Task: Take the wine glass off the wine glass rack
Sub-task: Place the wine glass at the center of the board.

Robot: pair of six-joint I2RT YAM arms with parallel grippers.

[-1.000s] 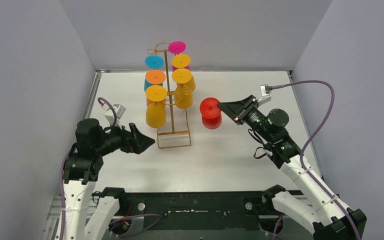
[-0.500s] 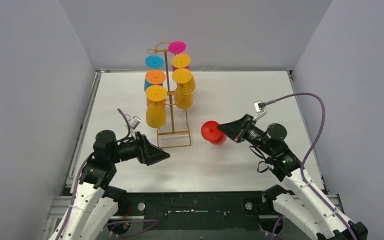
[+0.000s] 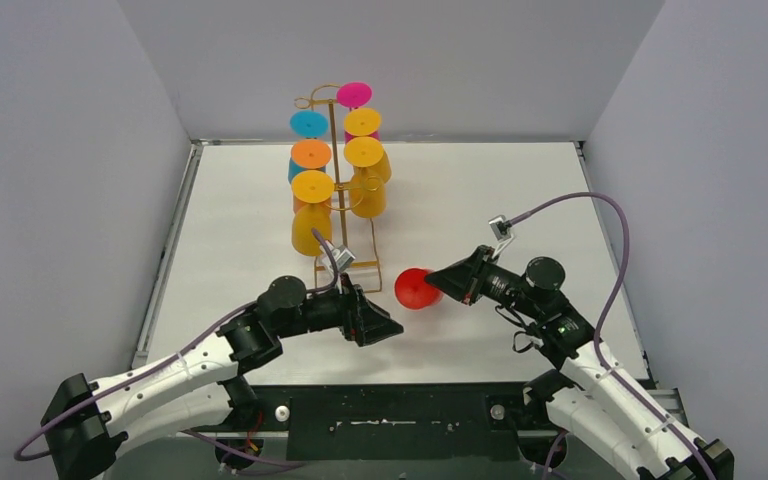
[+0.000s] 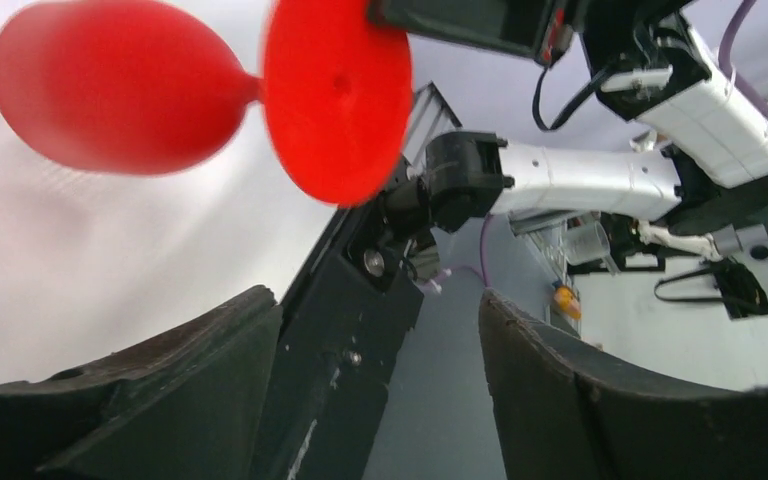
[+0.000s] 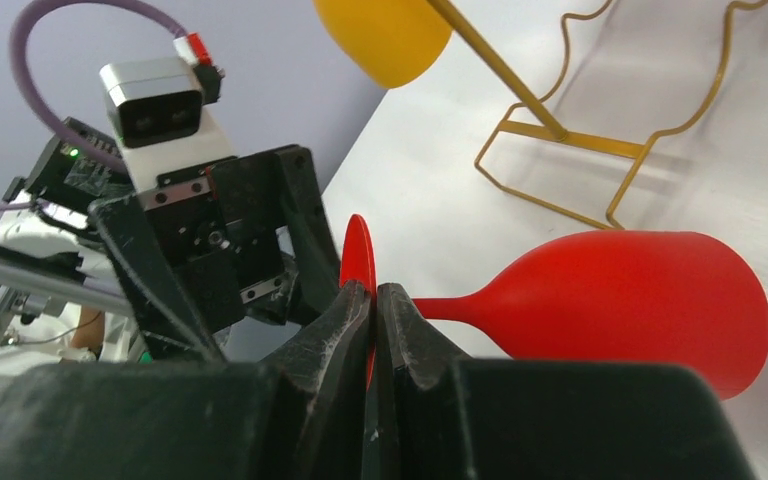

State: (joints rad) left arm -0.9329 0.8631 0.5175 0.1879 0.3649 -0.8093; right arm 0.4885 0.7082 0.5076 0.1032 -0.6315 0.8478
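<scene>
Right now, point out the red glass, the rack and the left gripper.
red glass (image 5: 640, 300), right wrist view, on its bowl.
rack (image 5: 500, 68), right wrist view, on its post.
left gripper (image 4: 372, 305), left wrist view, midway between its fingertips.

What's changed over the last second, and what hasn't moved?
The right gripper, pinching the red wine glass by its foot, carried it away from the wine glass rack toward the near edge. The left gripper swung in from the left, open, close to the glass. Rack and hanging glasses unchanged.
</scene>
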